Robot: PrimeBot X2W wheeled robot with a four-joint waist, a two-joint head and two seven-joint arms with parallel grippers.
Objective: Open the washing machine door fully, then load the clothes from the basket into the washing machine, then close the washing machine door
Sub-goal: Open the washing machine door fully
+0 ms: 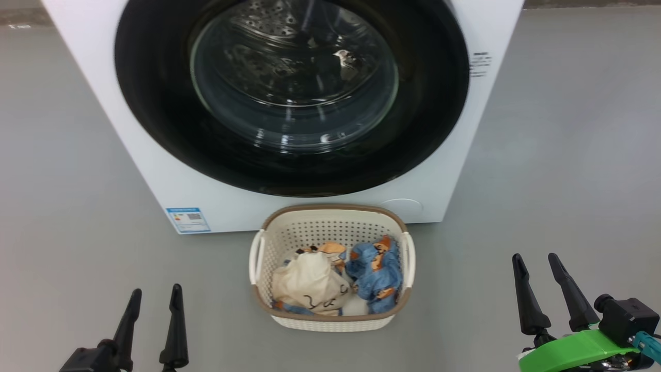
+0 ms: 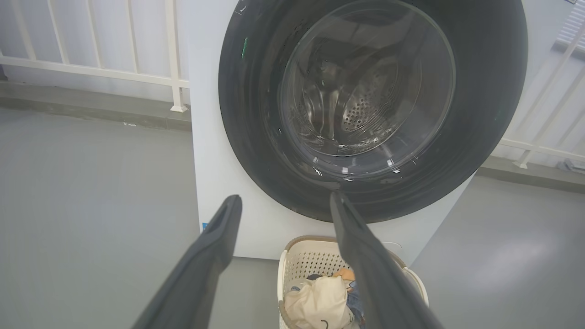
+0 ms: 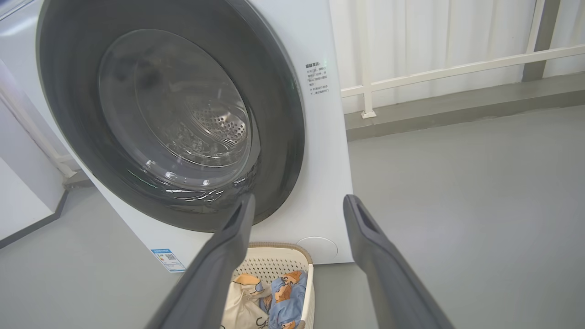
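Observation:
The white washing machine (image 1: pixel 170 191) stands ahead with its round glossy black door (image 1: pixel 155 119) shut; steel drum holes show through the glass bowl window (image 1: pixel 294 77). On the floor just before it sits the cream basket (image 1: pixel 330 219), holding a cream garment with black squiggles (image 1: pixel 310 284) and light blue bear-print clothes (image 1: pixel 374 271). My left gripper (image 1: pixel 156 295) is open at the lower left, well left of the basket. At the lower right my right gripper (image 1: pixel 537 261) is open too. Both are empty. The wrist views show the door (image 2: pixel 247 114) (image 3: pixel 283 119) and the basket (image 2: pixel 315 262) (image 3: pixel 292 265) beyond the open fingers.
Grey floor (image 1: pixel 557 170) spreads on both sides of the machine. A white railing (image 2: pixel 91 68) (image 3: pixel 457 68) on a low kerb runs behind it. A blue label sticker (image 1: pixel 188 219) marks the machine's lower left corner, and a round cover (image 1: pixel 403 206) its lower right.

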